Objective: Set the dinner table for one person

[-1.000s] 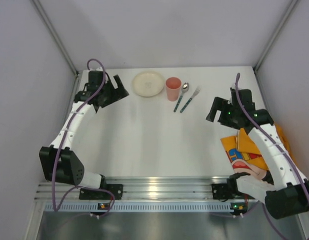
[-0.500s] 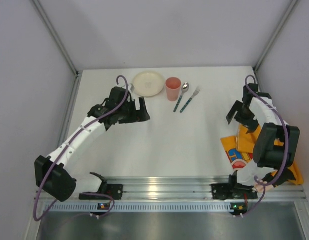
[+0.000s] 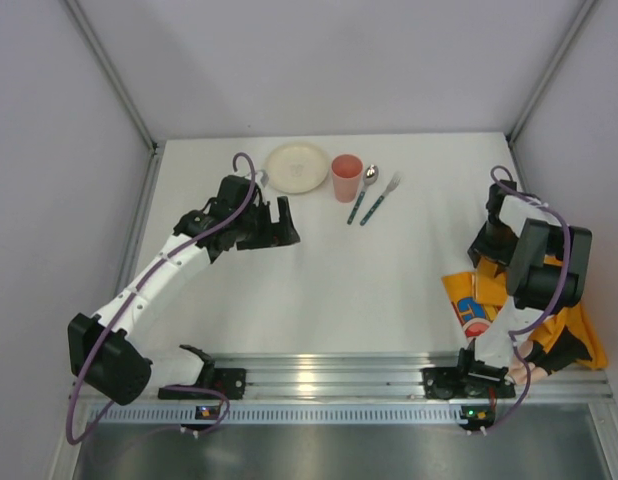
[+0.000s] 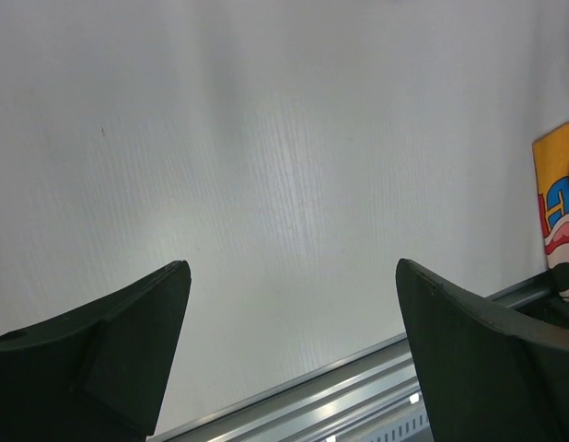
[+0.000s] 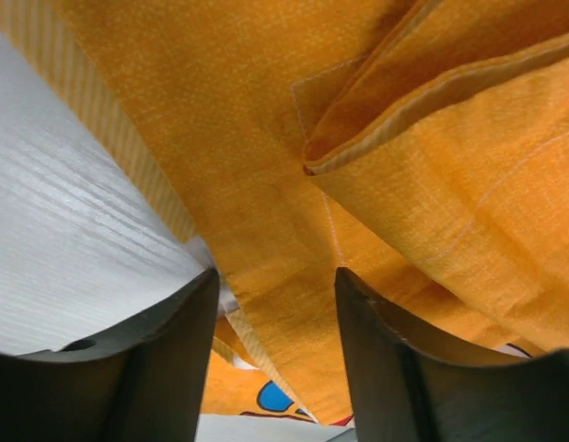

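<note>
The dinner table (image 3: 339, 285) is a plain white top. At its back stand a cream plate (image 3: 297, 167) and a pink cup (image 3: 346, 178), with a spoon (image 3: 363, 195) and a fork (image 3: 381, 198) beside them. A crumpled orange cartoon mat (image 3: 489, 300) lies at the right front. My right gripper (image 3: 486, 252) is down on it. In the right wrist view its jaws (image 5: 277, 274) stand partly apart astride a fold of the mat (image 5: 404, 184), over the table (image 5: 63, 249). My left gripper (image 3: 279, 222) hovers wide open and empty over bare table (image 4: 266, 138), its fingers spread (image 4: 294, 267).
A ribbed aluminium rail (image 3: 319, 380) runs along the near edge and also shows in the left wrist view as the rail (image 4: 358, 396). Grey walls close in the left, right and back. The mat's edge (image 4: 561, 212) shows at the far right of the left wrist view.
The left arm swung from the back left corner toward the middle and then held still. The right arm came down onto the orange mat, and its jaws have narrowed around a fold.
</note>
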You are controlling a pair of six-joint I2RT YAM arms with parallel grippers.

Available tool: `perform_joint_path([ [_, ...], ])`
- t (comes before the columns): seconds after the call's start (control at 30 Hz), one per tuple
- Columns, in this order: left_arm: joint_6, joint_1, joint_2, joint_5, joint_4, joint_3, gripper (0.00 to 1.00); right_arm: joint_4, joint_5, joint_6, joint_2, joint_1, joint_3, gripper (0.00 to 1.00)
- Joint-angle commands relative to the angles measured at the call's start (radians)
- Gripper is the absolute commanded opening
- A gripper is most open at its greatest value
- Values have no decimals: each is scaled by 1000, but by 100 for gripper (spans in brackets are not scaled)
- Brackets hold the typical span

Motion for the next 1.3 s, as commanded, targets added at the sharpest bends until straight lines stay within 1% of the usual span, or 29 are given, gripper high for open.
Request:
perform_joint_path([
  [0.0, -3, 1, -21, 9, -24, 4, 98, 64, -14, -4, 22, 5, -27, 51],
  [0.07, -1, 1, -24, 4, -30, -3, 98, 76, -16, -10, 23, 12, -37, 45],
  [0.1, -1, 3, -30, 3, -39, -6, 98, 82, -16, -12, 22, 18, -40, 34],
  [0.17, -4, 1, -36, -5, -38, -16, 98, 85, -19, -16, 23, 27, -44, 21],
  [0.2, -6, 1, -45, -3, -36, -19, 98, 85, -26, -21, 20, 42, -44, 8],
  [0.23, -8, 1, -45, -3, -33, -22, 98, 85, -29, -19, 17, 53, -46, 3],
  [0.27, -14, 1, -48, -3, -28, -32, 98, 84, -35, -21, 6, 65, -46, 0],
  [0.37, -23, 3, -54, 6, -8, -44, 98, 77, -51, -22, -26, 140, -44, 0],
  [0.4, -24, 0, -54, 7, -5, -45, 98, 71, -54, -16, -38, 178, -44, 0],
  [0.47, -29, 0, -54, 7, 5, -49, 98, 67, -81, 11, -82, 215, -50, 0],
  [0.5, -31, -3, -56, 6, 10, -50, 98, 65, -118, 23, -98, 270, -52, 0],
  [0.57, -32, -5, -64, 1, 25, -56, 98, 50, -153, 60, -139, 327, -38, 0],
  [0.6, -32, -7, -67, 3, 27, -58, 98, 39, -176, 77, -155, 391, -29, 0],
  [0.67, -32, -7, -70, -2, 28, -58, 98, 16, -206, 129, -204, 458, 2, 0],
  [0.7, -32, -8, -74, -5, 22, -58, 98, 5, -223, 155, -219, 522, 17, 0],
  [0.77, -31, -10, -87, -31, 16, -61, 98, -13, -249, 218, -253, 590, 67, 0],
  [0.8, -29, -10, -102, -43, 6, -59, 98, -21, -256, 241, -259, 657, 89, 0],
  [0.83, -28, -8, -110, -60, -2, -58, 98, -34, -259, 261, -262, 692, 138, 0],
  [0.87, -24, -8, -116, -97, -14, -47, 98, -39, -264, 299, -258, 729, 164, 0],
  [0.9, -24, -7, -128, -129, -33, -38, 98, -48, -267, 316, -248, 801, 192, 0],
  [0.93, -26, -8, -131, -154, -65, -27, 99, -53, -269, 332, -236, 838, 251, 0],
  [0.97, -26, -8, -137, -170, -85, -4, 99, -59, -272, 361, -203, 873, 285, 0],
  [1.0, -26, -7, -145, -199, -102, 8, 99, -65, -270, 373, -181, 934, 319, 0],
  [1.03, -26, -8, -149, -209, -134, 20, 99, -73, -267, 387, -161, 964, 383, 0],
  [1.1, -27, -7, -169, -239, -159, 53, 99, -73, -255, 413, -88, 1031, 449, 0],
  [1.13, -29, -7, -176, -243, -172, 59, 99, -73, -255, 424, -60, 1048, 513, 0],
  [1.2, -27, -7, -200, -250, -186, 76, 99, -74, -258, 433, 30, 1085, 580, 0],
  [1.27, -27, -7, -218, -253, -206, 86, 99, -76, -264, 447, 119, 1107, 708, 0],
])
